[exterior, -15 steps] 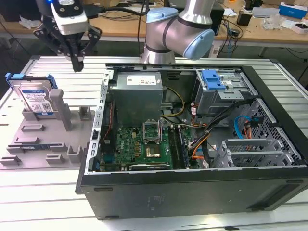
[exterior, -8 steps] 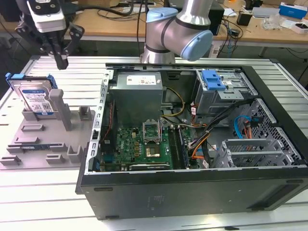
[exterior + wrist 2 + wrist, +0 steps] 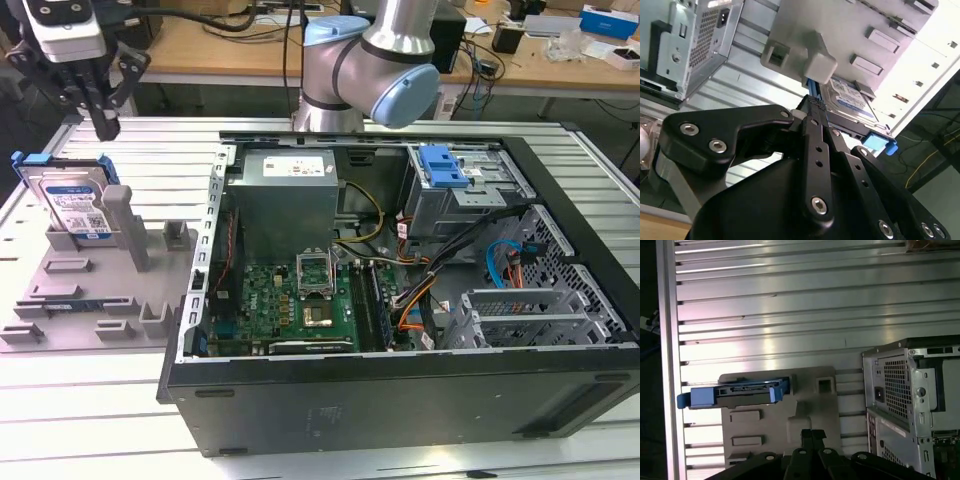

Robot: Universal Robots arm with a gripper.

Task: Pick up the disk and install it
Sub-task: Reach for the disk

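Slotted table [image 3: 80, 440] carries a grey fixture [image 3: 95, 285]. Disk [image 3: 75, 205] leans upright in it, below my gripper [image 3: 105, 125], slightly toward the exterior view's left. Fingers [image 3: 108, 128] pressed together, empty.

There is one disk [image 3: 72, 200], one grey holder [image 3: 60, 300], one open computer case [image 3: 400, 400] and one table [image 3: 80, 400]. The case holds one grey power-supply box [image 3: 285, 190], one green circuit board [image 3: 290, 300] and one blue latch [image 3: 443, 165]. One arm [image 3: 370, 55] carries one claw [image 3: 104, 125].
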